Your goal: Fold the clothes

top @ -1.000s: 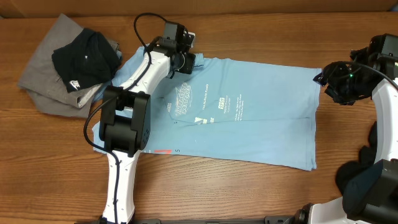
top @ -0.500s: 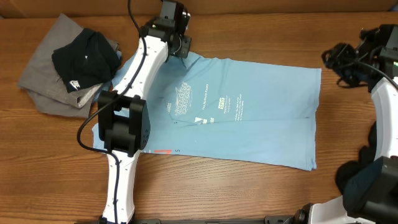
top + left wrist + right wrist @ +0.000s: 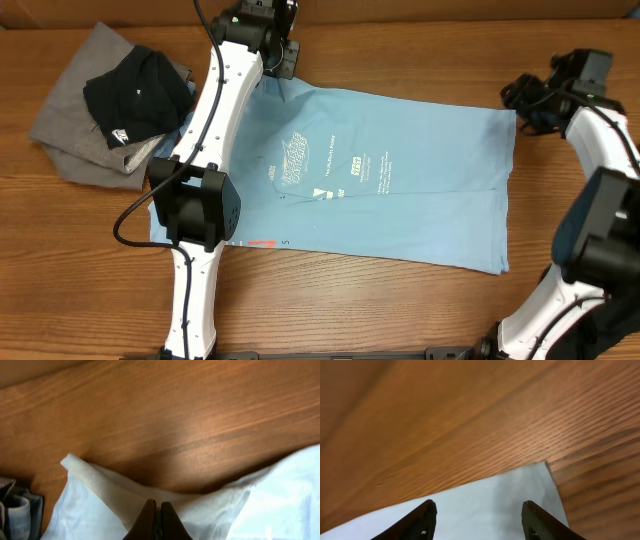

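The light blue T-shirt (image 3: pixel 420 200) lies spread flat across the middle of the wooden table (image 3: pixel 400 310), its white print (image 3: pixel 300 160) facing up. The left gripper (image 3: pixel 283 62) is raised at the shirt's far left corner. Its wrist view shows the jaws pressed tight together, pinching a ridge of pale blue fabric (image 3: pixel 100 505) that lifts off the wood toward the tips. Over on the other side, the right gripper (image 3: pixel 518 97) hangs at the shirt's far right corner with its jaws spread apart, gripping nothing. From its own camera, the two fingers (image 3: pixel 422 522) straddle that corner of the cloth, which lies flat on the wood beneath them. Off at the far left of the table, a black T-shirt (image 3: pixel 135 95) sits crumpled on top of a grey T-shirt (image 3: pixel 65 135), just beside the blue one's left edge.
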